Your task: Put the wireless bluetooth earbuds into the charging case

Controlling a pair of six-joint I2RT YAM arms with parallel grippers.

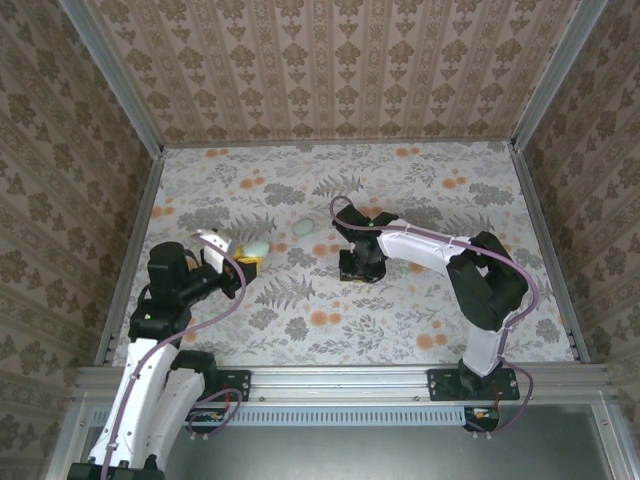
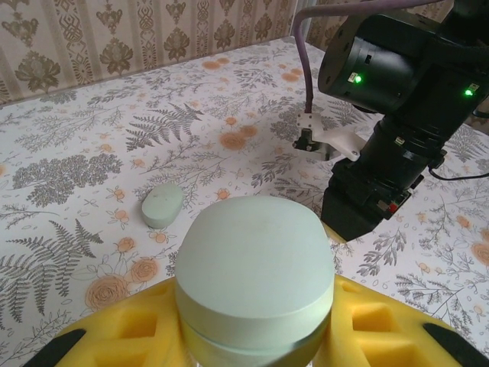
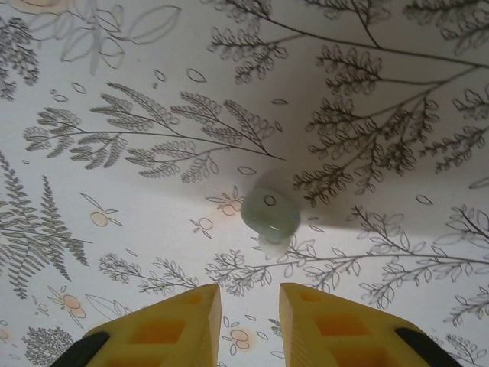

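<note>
Nearest, on the left side of the floral table [image 1: 400,330]: left gripper [image 1: 250,254] clamped on the charging case [image 2: 256,283], with yellow fingers [image 2: 114,332] pressed against both flanks of the pale-green shell. Rounded top turned towards the wrist camera, a thin seam circling the lower part, lid apparently down. Clearly lifted off the tabletop, not resting on it. A little further in, towards the middle: right gripper [image 3: 246,300] pointing straight down at the tabletop, its yellow tips parted by a narrow gap with nothing between them. Just beyond those tips, lying on the table among the printed fern leaves, one earbud [image 3: 270,214]: pale green, round-bodied, with a short stub on the side towards the gripper, and clear of both tips. Farther back, to the left of the dark right arm [image 2: 397,84] as seen from the left wrist, a pale-green oval piece [image 2: 162,205] lying alone on the pattern. From overhead, placed between the two grippers and slightly behind them, near the case but touching neither gripper. Farthest of all, ornamented walls [image 1: 330,60] closing in the table on three sides.
</note>
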